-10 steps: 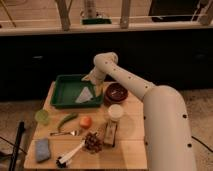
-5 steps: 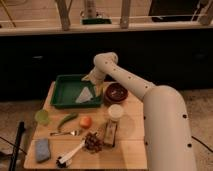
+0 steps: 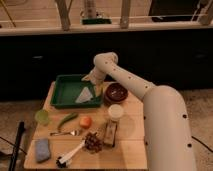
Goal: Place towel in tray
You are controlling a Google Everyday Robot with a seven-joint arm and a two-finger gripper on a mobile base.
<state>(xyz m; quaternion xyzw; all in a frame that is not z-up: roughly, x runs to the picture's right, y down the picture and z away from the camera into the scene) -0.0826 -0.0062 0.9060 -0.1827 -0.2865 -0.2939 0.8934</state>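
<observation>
there, jaws [image 3: 91,80] hover over towel [image 3: 85,95] in tray [image 3: 62,88].

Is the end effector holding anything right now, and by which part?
Cannot be told: the end effector sits over the green tray, just above the towel lying inside.

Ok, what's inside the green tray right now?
The green tray holds a pale towel lying toward its right end. The claw sits over the tray's back right corner, hiding whatever is beneath it.
</observation>
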